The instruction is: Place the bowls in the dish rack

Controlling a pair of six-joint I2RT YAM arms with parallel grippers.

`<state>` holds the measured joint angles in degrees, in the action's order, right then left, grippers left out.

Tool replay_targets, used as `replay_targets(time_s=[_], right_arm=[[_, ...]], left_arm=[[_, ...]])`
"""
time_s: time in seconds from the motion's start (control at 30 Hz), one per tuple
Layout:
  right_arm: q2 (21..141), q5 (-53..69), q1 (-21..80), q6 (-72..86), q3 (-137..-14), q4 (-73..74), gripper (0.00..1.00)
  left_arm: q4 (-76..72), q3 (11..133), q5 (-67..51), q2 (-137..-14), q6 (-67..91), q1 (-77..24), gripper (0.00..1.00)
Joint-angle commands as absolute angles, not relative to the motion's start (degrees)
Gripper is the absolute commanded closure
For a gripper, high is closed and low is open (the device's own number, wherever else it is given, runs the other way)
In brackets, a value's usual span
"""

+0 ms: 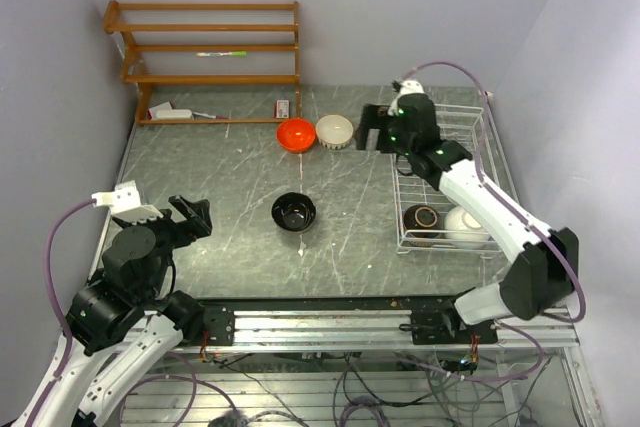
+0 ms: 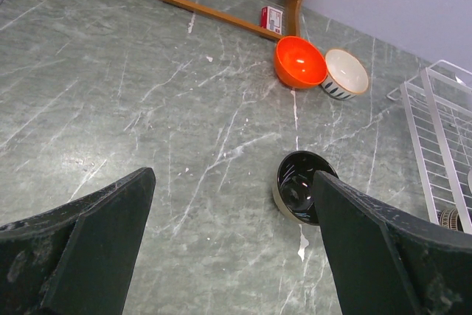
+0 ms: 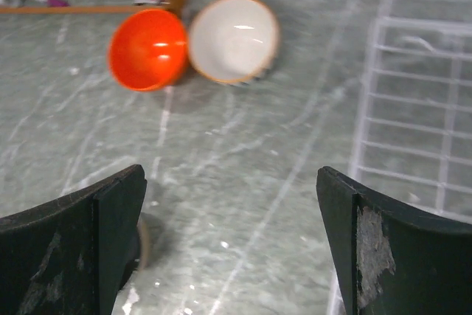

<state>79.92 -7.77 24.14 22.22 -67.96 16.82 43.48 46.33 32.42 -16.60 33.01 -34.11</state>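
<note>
On the grey-green desk [image 1: 230, 167] the white wire dish rack [image 1: 462, 127] stands at the 3 o'clock side. In its near end two bowls already sit side by side: the brown bowl [image 1: 421, 219] on the left and the white bowl [image 1: 466, 226] on the right, touching or almost touching each other.

Three bowls are on the desk outside the rack. The orange bowl [image 1: 296, 134] and the cream bowl [image 1: 335, 131] stand close together toward 12 o'clock, in front of the foot of the wooden shelf [image 1: 210, 47]. The cream bowl has dark stripes on its outer side, as the left wrist view shows. The black bowl [image 1: 294, 212] stands alone near the middle of the desk, well apart from the other two.

The right pincer [image 1: 368, 129] hovers above the desk between the cream bowl and the far end of the rack. Its jaws are spread wide and hold nothing; in the right wrist view the orange and cream bowls lie ahead of the fingers, not touched.

The left pincer [image 1: 200, 215] is at about 8 o'clock, pointing toward the black bowl. It is also open and empty, and the black bowl is well in front of it.
</note>
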Motion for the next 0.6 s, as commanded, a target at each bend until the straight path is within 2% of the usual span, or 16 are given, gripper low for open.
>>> replay_targets(time_s=[0.0, 0.1, 0.33, 0.47, 0.57], right_arm=[[89.08, -5.28, 27.92, 17.16, -75.57, 16.57, 0.00], [96.80, 0.49, 27.95, 12.52, -81.68, 14.74, 0.00], [113.21, 3.19, 27.95, 1.55, -95.85, 13.26, 0.06], [119.47, 8.89, 27.93, -2.84, -100.00, 12.56, 0.09], [123.85, 8.67, 27.95, -4.10, -102.88, 13.43, 0.12]], left_arm=[[42.88, 46.81, 33.89, -16.23, 33.58, -34.45, 0.01], [42.98, 46.91, 34.02, -16.30, 33.71, -34.44, 0.01], [43.17, 46.93, 34.75, -15.99, 33.91, -34.63, 0.01], [43.38, 47.08, 35.02, -16.59, 33.94, -34.58, 0.01], [43.67, 47.15, 35.28, -17.04, 34.10, -34.61, 0.01]])
